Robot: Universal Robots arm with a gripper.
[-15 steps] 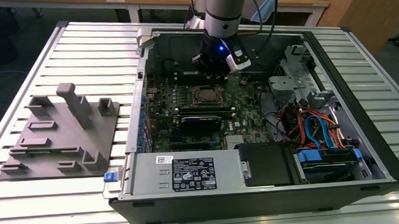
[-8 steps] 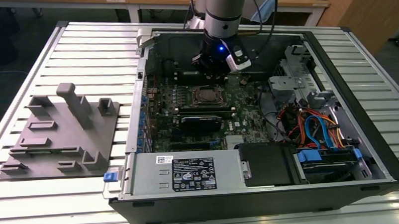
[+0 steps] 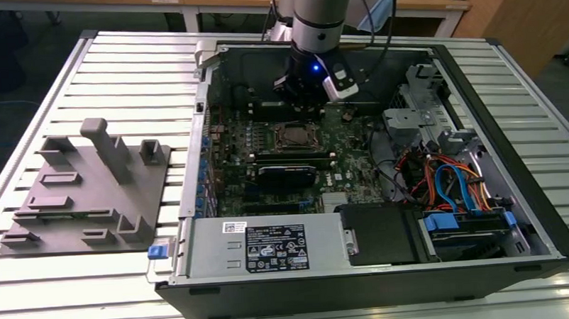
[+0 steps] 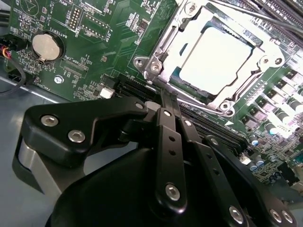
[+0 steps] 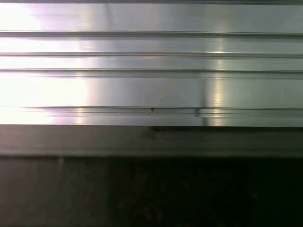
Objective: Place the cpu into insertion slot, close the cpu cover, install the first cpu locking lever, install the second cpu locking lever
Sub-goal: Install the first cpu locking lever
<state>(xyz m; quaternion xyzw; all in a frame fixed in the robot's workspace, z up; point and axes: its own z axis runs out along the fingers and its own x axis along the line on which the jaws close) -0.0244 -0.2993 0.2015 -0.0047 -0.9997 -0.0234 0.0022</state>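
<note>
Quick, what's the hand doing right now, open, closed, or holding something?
Hand: closed, holding nothing, its fingers together just short of the cpu, which sits in the insertion slot.

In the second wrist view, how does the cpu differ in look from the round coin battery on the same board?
The cpu is a square with a pale, flat metal top; the coin battery is a round silver disc. The cpu sits inside a silver metal frame, the cpu cover, fixed with screws; the coin battery sits in a small round black holder. Both have metal faces and lie flat on the green circuit board.
</note>
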